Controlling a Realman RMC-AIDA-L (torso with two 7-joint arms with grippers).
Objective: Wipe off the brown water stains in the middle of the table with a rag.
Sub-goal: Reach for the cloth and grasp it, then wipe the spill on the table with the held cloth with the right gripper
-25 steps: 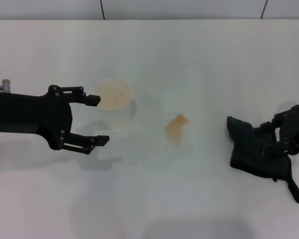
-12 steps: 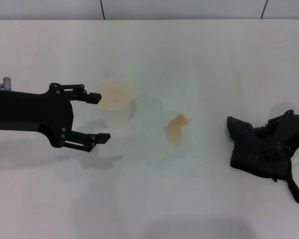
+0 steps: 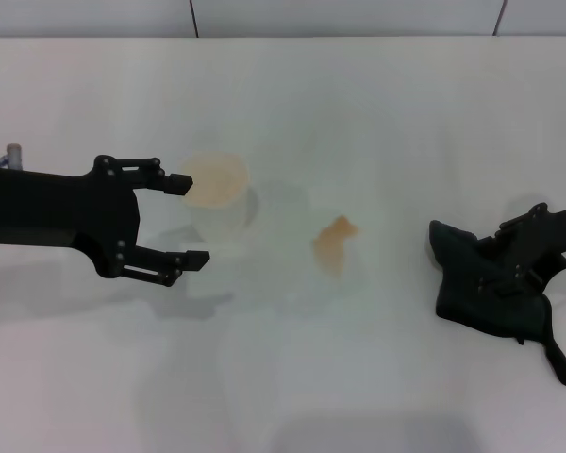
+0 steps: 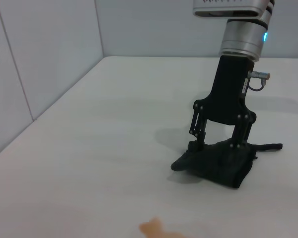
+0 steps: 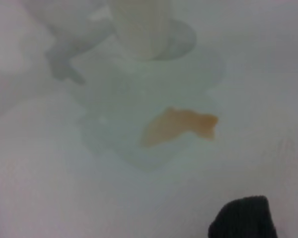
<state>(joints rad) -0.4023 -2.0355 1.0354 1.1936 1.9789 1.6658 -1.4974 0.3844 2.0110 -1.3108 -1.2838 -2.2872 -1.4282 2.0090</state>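
The brown water stain is a small orange-brown blotch in the middle of the white table. It also shows in the right wrist view and at the edge of the left wrist view. The dark rag lies at the right, its tail pointing toward the front edge. My right gripper stands down on the rag, its fingers apart and straddling the bunched top. My left gripper is open and empty, hovering at the left beside the cup.
A clear plastic cup with a beige-tinted mouth stands left of the stain, right by my left gripper's fingertips; it also shows in the right wrist view. A wall runs along the table's far edge.
My right gripper has come down and tilted onto the rag, its fingers now sunk into the cloth. The rag, stain, cup and left arm have not moved.
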